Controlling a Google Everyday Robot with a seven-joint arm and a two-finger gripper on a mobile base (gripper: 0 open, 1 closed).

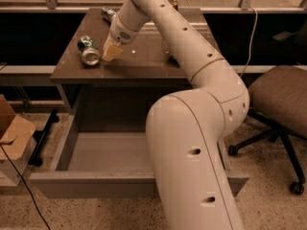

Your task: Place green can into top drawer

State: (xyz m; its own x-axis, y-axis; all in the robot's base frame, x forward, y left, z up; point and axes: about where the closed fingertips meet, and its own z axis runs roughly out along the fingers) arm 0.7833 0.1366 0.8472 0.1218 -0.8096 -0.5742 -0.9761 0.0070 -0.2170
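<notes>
The green can [88, 51] lies on its side on the left part of the brown tabletop [144, 63], its silver end facing me. My gripper [110, 53] reaches down over the tabletop and sits just right of the can, very close to it. The top drawer [110, 152] is pulled out below the tabletop, with a smooth grey interior that holds nothing visible; my arm covers its right part.
A silver-grey can [109, 14] lies at the back of the tabletop. An office chair [280, 104] stands at the right. A cardboard box [12, 133] and a cable [19, 181] are on the floor at the left.
</notes>
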